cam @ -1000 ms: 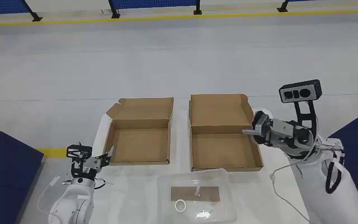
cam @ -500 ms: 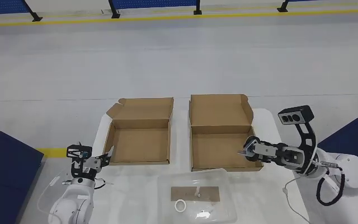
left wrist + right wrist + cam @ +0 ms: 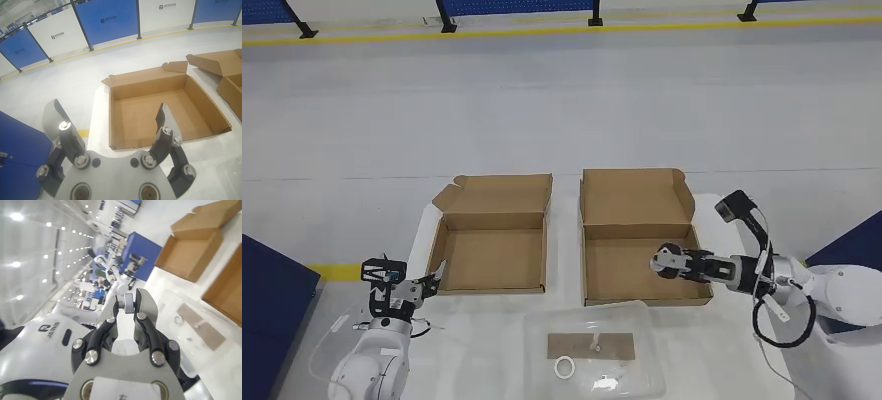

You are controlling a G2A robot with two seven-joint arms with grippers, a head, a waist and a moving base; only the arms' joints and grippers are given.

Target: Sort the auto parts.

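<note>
Right claw (image 3: 126, 300) clamped on a small metal disc part (image 3: 129, 303); I see it hovering over the right cardboard box (image 3: 617, 272). Left claw (image 3: 108, 107) spread wide, low by the left box (image 3: 492, 262), at the tabletop (image 3: 564, 290) corner.

The right claw (image 3: 126, 306) clamps a small grey metal roller (image 3: 129, 306) by its flat faces, a short stub on one face meeting one fingertip (image 3: 115, 307). Beyond it, on the white table (image 3: 160, 275), a clear plastic tray (image 3: 166, 306) holds a brown card strip (image 3: 203, 327), a white ring (image 3: 177, 319) beside the strip and a tiny metal piece (image 3: 197, 326) on it. Past the tray stand a nearer cardboard box (image 3: 225, 289) and an open farther cardboard box (image 3: 189, 251).
</note>
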